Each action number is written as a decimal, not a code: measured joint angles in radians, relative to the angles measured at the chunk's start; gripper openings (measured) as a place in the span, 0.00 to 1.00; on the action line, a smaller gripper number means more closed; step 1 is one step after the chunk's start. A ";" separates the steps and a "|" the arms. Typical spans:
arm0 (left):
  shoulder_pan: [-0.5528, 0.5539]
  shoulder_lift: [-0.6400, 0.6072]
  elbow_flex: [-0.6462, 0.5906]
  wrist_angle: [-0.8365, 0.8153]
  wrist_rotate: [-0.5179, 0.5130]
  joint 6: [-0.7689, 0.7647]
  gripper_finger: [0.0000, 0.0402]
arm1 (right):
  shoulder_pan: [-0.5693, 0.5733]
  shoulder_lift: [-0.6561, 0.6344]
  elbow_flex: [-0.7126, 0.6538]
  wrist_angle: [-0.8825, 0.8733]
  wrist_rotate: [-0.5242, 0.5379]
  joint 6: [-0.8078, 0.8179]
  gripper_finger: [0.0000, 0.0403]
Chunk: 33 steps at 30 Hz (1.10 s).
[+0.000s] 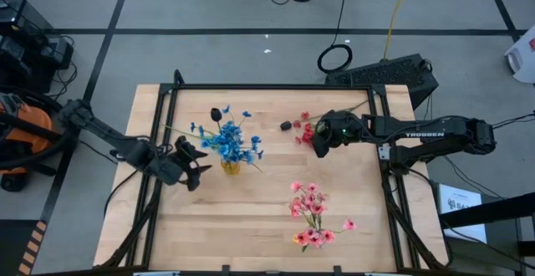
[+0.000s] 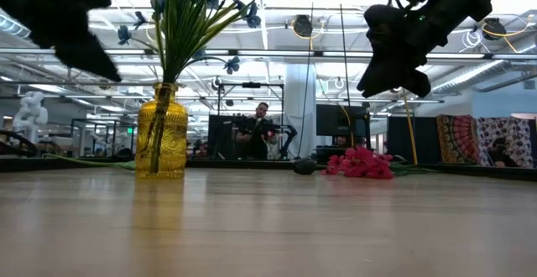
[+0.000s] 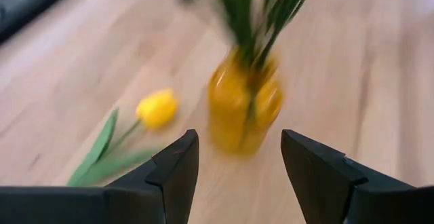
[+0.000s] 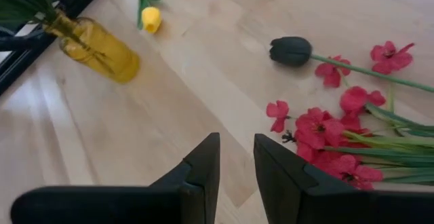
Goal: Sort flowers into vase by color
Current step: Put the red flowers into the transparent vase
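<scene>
A yellow glass vase (image 1: 230, 167) (image 2: 161, 130) stands left of the table's middle and holds blue flowers (image 1: 227, 140) by their green stems. My left gripper (image 1: 199, 164) (image 3: 239, 166) is open, just left of the vase and above the table. A yellow bud (image 3: 157, 108) (image 4: 150, 19) lies on the wood beside the vase. Red flowers (image 1: 305, 130) (image 4: 325, 136) and a dark bud (image 4: 290, 50) lie flat toward the far right. My right gripper (image 1: 318, 140) (image 4: 237, 170) hovers above them, open by a narrow gap. Pink flowers (image 1: 313, 213) lie near the front edge.
A black metal frame (image 1: 276, 87) runs along the table's far edge and sides. Bare wood (image 1: 251, 209) lies between the vase and the pink flowers. A person (image 2: 262, 130) sits in the room far beyond the table.
</scene>
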 joint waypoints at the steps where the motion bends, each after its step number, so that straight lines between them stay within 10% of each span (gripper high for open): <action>1: 0.010 -0.017 0.000 -0.053 0.025 -0.003 0.53 | 0.000 0.000 0.000 -0.001 0.006 0.000 0.21; 21: 0.484 -0.013 0.000 -0.341 0.314 0.033 0.53 | -0.014 0.000 0.000 0.006 0.085 0.039 0.21; 33: 0.464 -0.014 0.000 -0.247 0.443 -0.048 0.53 | -0.094 0.000 0.000 -0.012 0.065 0.002 0.21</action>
